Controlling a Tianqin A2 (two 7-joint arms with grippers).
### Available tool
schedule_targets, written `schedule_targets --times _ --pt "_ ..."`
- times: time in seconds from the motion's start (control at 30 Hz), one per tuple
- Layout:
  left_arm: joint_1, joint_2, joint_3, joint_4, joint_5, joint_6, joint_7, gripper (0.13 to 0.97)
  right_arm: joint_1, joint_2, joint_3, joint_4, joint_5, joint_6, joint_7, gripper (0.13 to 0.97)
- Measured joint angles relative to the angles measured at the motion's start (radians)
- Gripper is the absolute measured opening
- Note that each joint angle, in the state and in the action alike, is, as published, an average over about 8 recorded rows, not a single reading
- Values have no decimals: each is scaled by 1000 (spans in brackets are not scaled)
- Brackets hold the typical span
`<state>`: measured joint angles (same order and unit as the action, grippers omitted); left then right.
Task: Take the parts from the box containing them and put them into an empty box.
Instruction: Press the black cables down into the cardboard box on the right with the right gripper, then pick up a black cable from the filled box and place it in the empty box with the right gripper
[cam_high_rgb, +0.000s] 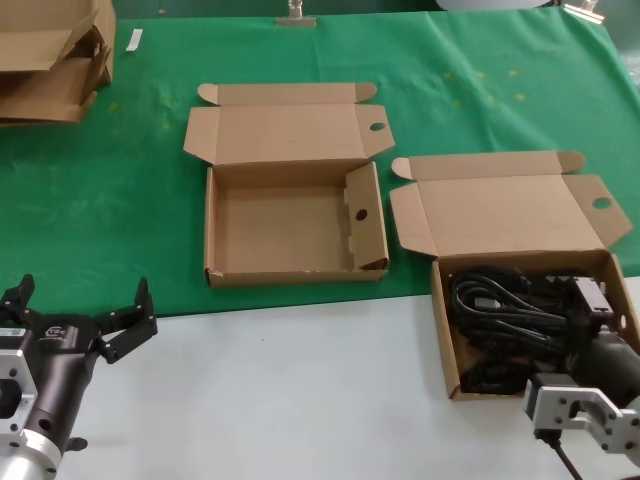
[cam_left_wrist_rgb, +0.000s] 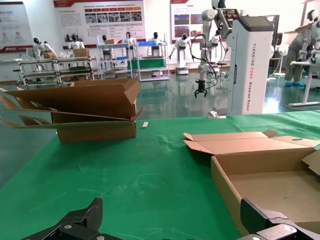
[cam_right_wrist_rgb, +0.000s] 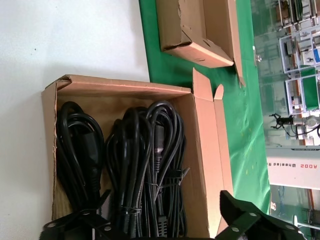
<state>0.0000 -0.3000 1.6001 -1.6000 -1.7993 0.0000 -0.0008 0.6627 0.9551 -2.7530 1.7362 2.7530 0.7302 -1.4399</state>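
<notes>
The box holding the parts (cam_high_rgb: 445, 345) lies at the right on the white table with its lid (cam_high_rgb: 510, 215) folded back. Bundled black power cords (cam_high_rgb: 500, 310) fill it. My right gripper (cam_high_rgb: 588, 310) hangs low over the right part of this box, open and empty. In the right wrist view its fingers (cam_right_wrist_rgb: 245, 215) straddle the cords (cam_right_wrist_rgb: 145, 160) inside the box wall (cam_right_wrist_rgb: 120, 85). The empty box (cam_high_rgb: 295, 275), with a hole in its right side wall, lies in the middle on the green mat. My left gripper (cam_high_rgb: 85, 298) is open and empty at the near left, short of that box (cam_left_wrist_rgb: 225, 175).
A stack of open cartons (cam_high_rgb: 50, 60) lies at the far left corner and also shows in the left wrist view (cam_left_wrist_rgb: 90, 110). A green mat (cam_high_rgb: 100, 200) covers the far half of the table. The near half is white tabletop (cam_high_rgb: 300, 390).
</notes>
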Motion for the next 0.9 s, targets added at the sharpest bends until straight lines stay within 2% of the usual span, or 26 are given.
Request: schedule_targets --times 0.07,0.2,0.77,0.9 --pt "0 0 0 0 0 0 0 966 0 -3 0 -1 0 2 -3 761" --pt "0 0 0 0 0 0 0 966 -1 -7 0 -2 0 8 -7 761" --pt "0 0 0 0 0 0 0 966 -11 -20 0 7 0 33 -17 364" --pt "0 0 0 0 0 0 0 966 -13 -23 0 11 0 41 -21 313"
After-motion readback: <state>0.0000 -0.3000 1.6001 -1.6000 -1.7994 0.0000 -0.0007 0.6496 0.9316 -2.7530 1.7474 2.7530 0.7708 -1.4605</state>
